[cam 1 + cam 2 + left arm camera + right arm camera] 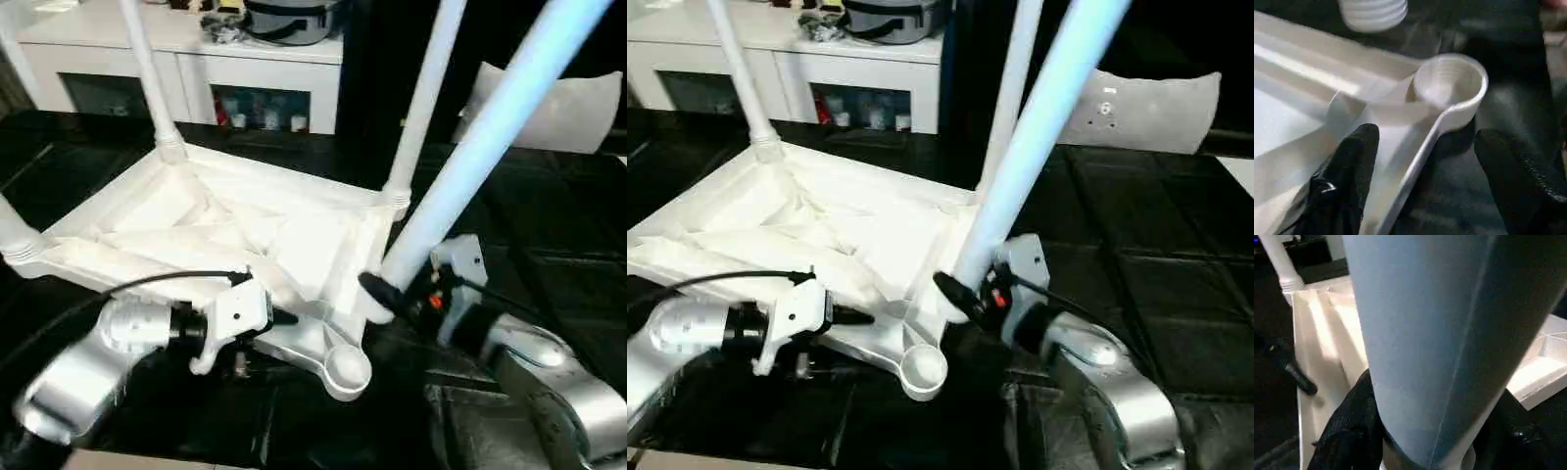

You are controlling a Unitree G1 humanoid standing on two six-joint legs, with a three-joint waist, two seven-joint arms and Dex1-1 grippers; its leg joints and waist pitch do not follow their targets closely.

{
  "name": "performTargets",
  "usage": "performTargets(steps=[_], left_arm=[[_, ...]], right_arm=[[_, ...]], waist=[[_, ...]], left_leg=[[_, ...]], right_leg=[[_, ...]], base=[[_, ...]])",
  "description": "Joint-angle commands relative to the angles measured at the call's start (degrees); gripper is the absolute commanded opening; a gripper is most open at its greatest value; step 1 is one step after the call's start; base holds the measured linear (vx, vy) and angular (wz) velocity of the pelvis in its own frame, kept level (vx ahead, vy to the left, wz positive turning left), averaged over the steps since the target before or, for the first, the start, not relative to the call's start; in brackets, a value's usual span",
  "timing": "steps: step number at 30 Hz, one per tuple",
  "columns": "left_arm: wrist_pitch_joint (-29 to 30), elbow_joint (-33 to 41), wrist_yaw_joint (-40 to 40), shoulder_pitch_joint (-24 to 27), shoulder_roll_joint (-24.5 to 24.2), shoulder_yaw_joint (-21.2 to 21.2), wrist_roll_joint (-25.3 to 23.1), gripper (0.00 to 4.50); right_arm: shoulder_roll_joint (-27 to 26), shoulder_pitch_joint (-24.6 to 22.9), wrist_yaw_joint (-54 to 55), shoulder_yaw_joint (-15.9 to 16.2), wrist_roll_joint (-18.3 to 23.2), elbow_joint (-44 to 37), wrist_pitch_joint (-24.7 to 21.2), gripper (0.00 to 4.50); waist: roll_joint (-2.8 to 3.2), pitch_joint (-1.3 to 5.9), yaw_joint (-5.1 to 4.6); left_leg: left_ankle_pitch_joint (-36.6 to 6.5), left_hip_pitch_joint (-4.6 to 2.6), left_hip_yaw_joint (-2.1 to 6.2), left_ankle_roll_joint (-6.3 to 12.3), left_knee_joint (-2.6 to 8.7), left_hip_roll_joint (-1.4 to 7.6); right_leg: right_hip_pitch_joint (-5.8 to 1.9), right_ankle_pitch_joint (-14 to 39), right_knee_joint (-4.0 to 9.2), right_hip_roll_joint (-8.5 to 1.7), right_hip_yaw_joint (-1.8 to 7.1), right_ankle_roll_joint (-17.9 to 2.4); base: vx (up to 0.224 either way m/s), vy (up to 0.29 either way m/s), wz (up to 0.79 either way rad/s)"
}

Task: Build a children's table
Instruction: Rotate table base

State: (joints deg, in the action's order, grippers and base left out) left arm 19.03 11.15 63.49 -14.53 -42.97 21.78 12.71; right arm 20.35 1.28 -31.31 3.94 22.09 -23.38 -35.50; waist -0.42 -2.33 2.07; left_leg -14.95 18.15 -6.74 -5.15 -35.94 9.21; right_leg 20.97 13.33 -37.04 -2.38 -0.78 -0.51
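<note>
The children's table top [245, 230] lies upside down on a black sheet, ribbed underside up. Three white legs stand in its corner sockets: one at the far left [147, 69], one at the far right [423, 98], one at the near left [12, 235]. The near right socket [348, 367] is empty. My right gripper [384, 294] is shut on the thick end of a fourth leg [490, 127], which slants up to the right just above that corner. My left gripper [1425, 142] is open and straddles the table's near rim beside the empty socket [1449, 81], one finger [1352, 161] inside the top.
A white cabinet with glass doors [196, 73] stands behind the table, with a grey bag [289, 20] on top. A flat white board [563, 108] leans at the back right. A creased black sheet surrounds the table.
</note>
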Motion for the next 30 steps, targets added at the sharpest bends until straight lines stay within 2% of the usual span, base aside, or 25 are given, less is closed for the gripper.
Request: performTargets(steps=[1, 5, 6, 8, 9, 10, 13, 14, 22, 26, 27, 28, 29, 30], left_arm=[[-2.9, -2.9, 3.2, -2.4, -0.4, 2.4, -2.4, 3.11], [-4.6, -5.0, 5.5, -3.9, 0.5, 3.9, -3.7, 2.83], [-5.6, -6.4, 6.0, -4.7, 0.9, 4.7, -4.4, 2.7], [-6.3, -7.5, 6.3, -5.3, 1.3, 5.2, -4.8, 2.62], [-6.5, -7.8, 6.4, -5.5, 1.4, 5.3, -4.9, 2.51], [-7.6, -9.7, 6.8, -6.4, 2.2, 6.0, -5.5, 2.34], [-9.3, -12.0, 7.6, -7.4, 3.0, 6.7, -6.5, 2.24], [-9.9, -13.0, 7.8, -7.8, 3.3, 6.8, -6.9, 2.04], [-13.2, -18.1, 7.9, -9.9, 5.0, 7.6, -9.4, 1.54], [-14.8, -20.6, 8.9, -10.8, 5.1, 8.3, -11.4, 1.25], [-14.4, -20.8, 9.2, -11.0, 5.1, 8.5, -11.7, 1.11], [-14.1, -20.9, 9.3, -11.2, 5.1, 8.7, -11.8, 1.11], [-12.8, -21.3, 9.4, -11.4, 5.2, 8.7, -11.8, 1.05], [-11.0, -21.8, 9.3, -11.5, 5.5, 8.4, -11.4, 0.96]], right_arm=[[1.0, -0.8, -1.0, -0.4, 0.0, -0.6, 1.1, 1.93], [1.4, -1.8, -1.4, -0.6, 0.4, -1.6, 0.8, 1.93], [1.8, -2.3, -1.7, -0.5, 0.4, -1.8, 0.9, 1.93], [2.0, -2.5, -1.9, -0.5, 0.5, -1.9, 0.9, 1.93], [2.0, -2.6, -1.9, -0.5, 0.5, -1.9, 0.9, 1.93], [2.2, -2.8, -2.1, -0.4, 0.7, -2.1, 1.0, 1.93], [2.3, -2.8, -2.2, -0.5, 0.8, -2.0, 1.1, 1.93], [2.4, -2.8, -2.3, -0.5, 0.7, -2.0, 1.2, 1.93], [3.0, -2.7, -2.7, 0.5, 0.2, -2.2, 1.3, 1.93], [3.0, -3.0, -2.6, 0.8, 0.6, -2.6, 1.1, 1.93], [3.1, -3.1, -2.7, 1.0, 0.6, -2.6, 1.0, 1.93], [3.1, -3.1, -2.8, 1.1, 0.6, -2.6, 1.0, 1.93], [3.0, -3.0, -2.9, 1.2, 0.6, -2.5, 0.9, 1.93], [2.9, -2.9, -3.0, 1.4, 0.6, -2.4, 0.9, 1.93]], waist=[[1.0, 2.4, 0.01], [0.97, 2.69, -0.13], [0.97, 2.64, -0.2], [0.94, 2.52, -0.19], [1.07, 2.4, -0.18], [0.96, 2.37, -0.21], [0.94, 2.28, -0.1], [0.81, 2.32, -0.12], [1.05, 2.41, -0.06], [1.13, 2.24, 0.07], [0.86, 2.23, 0.05], [1.02, 2.22, 0.11], [0.78, 2.19, 0.08], [1.0, 2.21, 0.15]], left_leg=[[-4.5, 1.01, 0.01, -0.81, 4.95, 2.07], [-2.0, 1.41, 0.05, -0.92, 4.79, 2.2], [-1.7, 1.39, -0.04, -0.76, 4.72, 2.19], [-2.7, 1.29, -0.19, -0.61, 4.68, 2.18], [-3.2, 1.3, -0.19, -0.62, 4.76, 2.16], [-4.2, 1.2, -0.22, -0.8, 4.81, 2.23], [-4.7, 1.2, -0.2, -0.69, 4.92, 2.32], [-4.6, 1.22, -0.18, -0.69, 4.92, 2.4], [-2.7, 1.31, -0.19, -0.45, 4.8, 2.44], [-4.3, 1.17, -0.12, -0.72, 4.98, 2.54], [-4.5, 1.25, -0.15, -0.74, 5.04, 2.56], [-4.4, 1.21, -0.09, -0.77, 5.04, 2.6], [-4.4, 1.27, -0.15, -0.76, 5.05, 2.59], [-4.2, 1.23, -0.12, -0.83, 5.04, 2.6]], right_leg=[[-2.2, 6.6, 4.67, -3.97, 2.54, -9.4], [-2.82, 1.4, 4.1, -4.23, 2.47, -11.3], [-2.72, 0.8, 4.21, -4.16, 2.48, -11.6], [-2.7, 2.2, 4.36, -4.19, 2.55, -11.9], [-2.64, 3.4, 4.55, -4.19, 2.56, -11.8], [-2.62, 5.3, 4.65, -4.2, 2.57, -11.6], [-2.55, 7.8, 4.94, -4.29, 2.62, -11.1], [-2.54, 7.5, 4.83, -4.29, 2.62, -11.1], [-2.65, 3.5, 4.59, -4.36, 2.61, -12.0], [-2.54, 5.7, 4.78, -4.47, 2.66, -11.7], [-2.61, 6.3, 4.84, -4.52, 2.68, -11.7], [-2.53, 6.4, 4.76, -4.55, 2.68, -11.7], [-2.55, 6.5, 4.79, -4.55, 2.69, -11.7], [-2.52, 6.5, 4.71, -4.63, 2.7, -11.8]], base=[[0.0, 0.0, 0.0], [0.0, 0.0, 0.0], [0.0, 0.0, 0.0], [0.0, 0.0, 0.0], [0.0, 0.0, 0.0], [0.0, 0.0, 0.0], [0.0, 0.0, 0.0], [0.0, 0.0, 0.0], [0.0, 0.0, 0.0], [0.0, 0.0, 0.0], [0.0, 0.0, 0.0], [0.0, 0.0, 0.0], [0.0, 0.0, 0.0], [0.0, 0.0, 0.0]])
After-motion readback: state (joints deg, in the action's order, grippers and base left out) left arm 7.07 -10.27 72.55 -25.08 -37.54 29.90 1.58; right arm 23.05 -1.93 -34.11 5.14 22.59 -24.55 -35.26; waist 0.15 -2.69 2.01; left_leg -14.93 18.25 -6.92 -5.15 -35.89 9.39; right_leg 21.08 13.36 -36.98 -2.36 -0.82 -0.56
